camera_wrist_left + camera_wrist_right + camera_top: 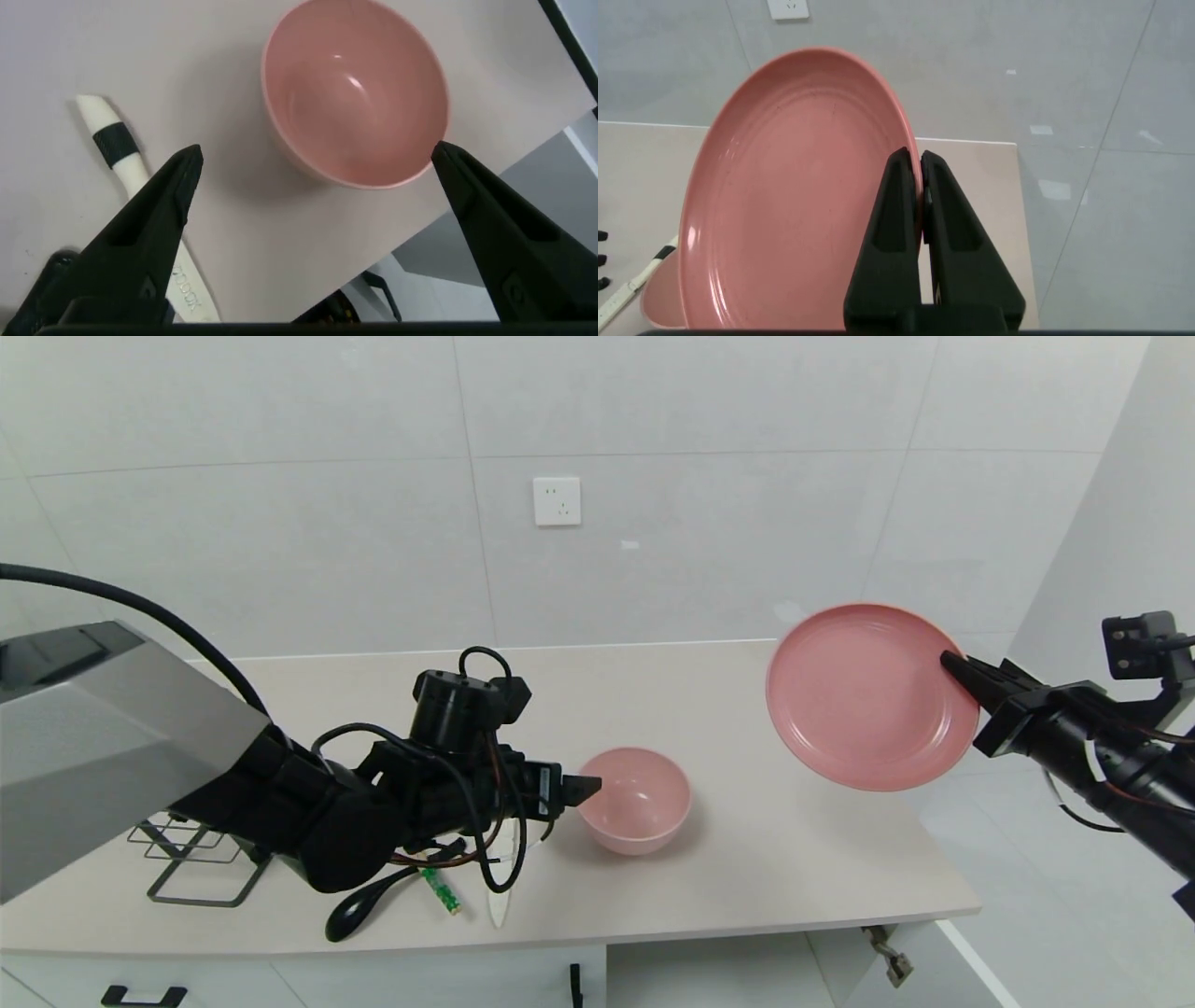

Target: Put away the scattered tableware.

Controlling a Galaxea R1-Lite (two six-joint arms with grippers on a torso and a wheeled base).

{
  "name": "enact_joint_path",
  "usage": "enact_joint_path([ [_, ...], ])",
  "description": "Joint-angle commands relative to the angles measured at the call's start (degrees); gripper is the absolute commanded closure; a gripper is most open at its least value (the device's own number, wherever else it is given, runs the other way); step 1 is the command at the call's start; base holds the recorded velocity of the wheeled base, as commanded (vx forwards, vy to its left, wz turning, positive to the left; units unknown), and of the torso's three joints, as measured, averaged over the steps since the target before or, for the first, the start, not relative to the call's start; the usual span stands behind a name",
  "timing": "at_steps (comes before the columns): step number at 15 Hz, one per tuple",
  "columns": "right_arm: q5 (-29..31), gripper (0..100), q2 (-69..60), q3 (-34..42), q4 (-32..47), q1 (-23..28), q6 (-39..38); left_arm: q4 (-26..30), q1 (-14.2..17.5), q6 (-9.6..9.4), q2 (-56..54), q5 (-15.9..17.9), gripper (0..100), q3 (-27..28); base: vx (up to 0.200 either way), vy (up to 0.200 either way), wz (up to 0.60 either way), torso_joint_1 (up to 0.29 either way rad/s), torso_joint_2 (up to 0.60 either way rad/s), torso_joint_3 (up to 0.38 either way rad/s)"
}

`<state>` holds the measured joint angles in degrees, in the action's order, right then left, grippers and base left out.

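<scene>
Pink plate (864, 695) tilted near-upright in right jaws.

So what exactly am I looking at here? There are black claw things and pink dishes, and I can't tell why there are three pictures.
This is a two-armed robot at a kitchen counter. The wide picture comes from a camera on its head, looking down. The other two come from small cameras on its wrists, so each looks along one hand. The right hand is shut on the rim of a pink plate and holds it tilted in the air near the counter's right end. The left hand is open, close to a pink bowl that stands on the counter. Beside the bowl lies a white utensil with a black band. A black utensil and a wire rack sit further to the robot's left.
</scene>
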<state>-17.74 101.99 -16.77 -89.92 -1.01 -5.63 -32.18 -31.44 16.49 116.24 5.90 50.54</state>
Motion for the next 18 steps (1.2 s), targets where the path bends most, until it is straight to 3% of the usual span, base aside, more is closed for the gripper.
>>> enact_joint_path([
  [1, -0.4, 100, -1.4, 0.3, -0.1, -0.2, 0.0, 0.0, -0.5, -0.06, 2.3, -0.2, 0, 0.8, 0.0, 0.0, 0.0, 0.0, 0.0, 0.0],
  [6, -0.7, 100, -2.1, 1.1, -0.1, -0.3, 0.0, -0.7, -0.5, -0.23, 5.9, 0.3, 0, 3.0, 0.0, 0.0, 0.0, 0.0, 0.0, 0.0],
  [9, -0.7, 100, -2.1, 1.4, -0.1, -0.5, 0.0, -6.6, -0.4, -0.23, 11.1, 0.3, 0, 4.2, 0.0, 0.0, 0.0, 0.0, 0.0, 0.0],
  [18, -0.7, 100, -2.2, 2.2, -0.1, -0.6, 0.1, -6.1, 0.1, -0.15, 18.3, 0.5, 0, 12.4, 0.0, 0.0, 0.0, 0.0, 0.0, 0.0],
])
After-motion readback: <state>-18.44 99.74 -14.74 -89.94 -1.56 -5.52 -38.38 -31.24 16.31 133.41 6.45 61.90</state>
